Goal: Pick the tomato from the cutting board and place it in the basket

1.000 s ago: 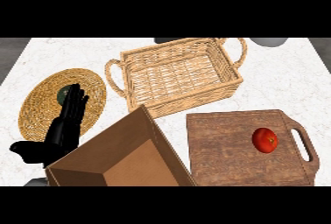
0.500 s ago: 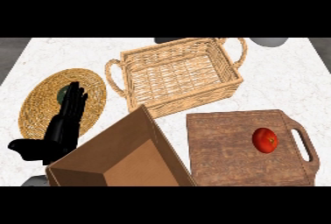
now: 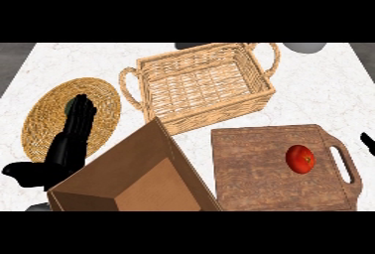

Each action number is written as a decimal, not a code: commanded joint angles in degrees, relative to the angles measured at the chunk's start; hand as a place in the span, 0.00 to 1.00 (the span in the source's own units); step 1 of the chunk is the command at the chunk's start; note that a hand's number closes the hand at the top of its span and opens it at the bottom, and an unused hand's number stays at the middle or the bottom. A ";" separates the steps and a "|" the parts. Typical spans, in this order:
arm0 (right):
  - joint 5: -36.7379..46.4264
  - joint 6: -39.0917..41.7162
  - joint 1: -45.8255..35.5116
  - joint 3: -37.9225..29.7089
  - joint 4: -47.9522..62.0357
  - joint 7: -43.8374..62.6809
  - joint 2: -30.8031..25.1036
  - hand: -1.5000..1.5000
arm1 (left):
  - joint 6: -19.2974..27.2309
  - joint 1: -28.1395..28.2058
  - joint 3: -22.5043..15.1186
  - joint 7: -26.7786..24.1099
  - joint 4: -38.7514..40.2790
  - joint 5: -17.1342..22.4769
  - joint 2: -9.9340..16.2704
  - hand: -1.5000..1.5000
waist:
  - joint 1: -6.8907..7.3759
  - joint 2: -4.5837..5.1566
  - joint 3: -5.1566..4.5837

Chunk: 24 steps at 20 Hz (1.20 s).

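Comparing with a second ago, we find a black tip (image 3: 365, 141) newly showing at the right edge beside the cutting board (image 3: 256, 168); we judge it the right hand arriving, its fingers too little shown to call. The tomato (image 3: 301, 158) lies unmoved on the board near its handle, so the pick is not yet begun. Our left hand (image 3: 73, 131) rests open over the woven mat (image 3: 44, 114). The basket (image 3: 201, 87) holds nothing; the wooden box (image 3: 139, 183) shows nothing inside.
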 commanded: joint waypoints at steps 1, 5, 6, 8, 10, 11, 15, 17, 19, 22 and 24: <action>6.16 -3.08 0.06 1.68 3.54 -3.54 3.90 0.00 | 0.27 2.13 -1.42 -1.55 -0.54 -2.49 -2.13 0.50 | -0.05 0.05 -0.06; 7.69 -2.74 -0.75 1.73 2.39 -2.58 5.93 0.00 | 0.87 -2.09 0.06 1.96 0.02 -3.63 -2.85 0.50 | -0.17 0.05 -0.06; 7.33 -2.30 -4.79 2.14 5.70 -1.17 5.28 0.00 | -2.83 5.69 0.68 -3.14 -1.42 -1.00 -1.70 0.50 | 0.18 0.06 -0.07; 10.54 -2.91 -3.84 4.49 3.14 0.59 7.37 0.00 | -0.93 2.92 -0.72 -3.20 0.46 -3.83 -4.01 0.50 | 0.00 0.06 -0.08; 8.32 -1.60 -6.63 0.14 10.40 -3.72 4.65 0.00 | -2.42 0.58 0.82 -1.91 1.66 -2.63 -3.63 0.50 | 0.01 0.08 -0.07; 9.31 -1.37 -10.70 3.08 7.45 3.06 6.05 0.00 | -0.10 4.51 -2.37 0.66 -3.92 -4.46 -4.96 0.50 | 0.29 0.06 -0.07; 8.95 -0.55 -8.14 0.39 10.39 -2.32 5.81 0.00 | -1.30 -0.67 0.00 0.30 1.47 -5.22 -5.27 0.50 | -0.04 0.07 -0.06; 14.09 -4.53 -7.84 3.64 15.07 -6.02 7.33 0.00 | -2.33 -2.20 2.34 -0.95 3.74 -3.45 -4.78 0.50 | -0.02 0.11 -0.06; 12.35 -1.55 -8.06 1.84 12.49 -2.88 6.96 0.00 | -3.53 1.60 1.85 1.37 -2.40 -3.86 -4.03 0.50 | 0.04 0.06 -0.07; 13.82 -2.33 -10.74 3.76 13.96 -1.56 8.69 0.00 | -4.02 0.54 2.30 0.87 -1.20 -4.22 -4.70 0.50 | 0.07 0.07 -0.07; 11.94 -2.08 -10.44 0.76 18.23 -7.14 6.55 0.00 | -4.01 1.42 3.57 2.61 -3.70 -4.24 -3.54 0.50 | 0.09 0.06 -0.06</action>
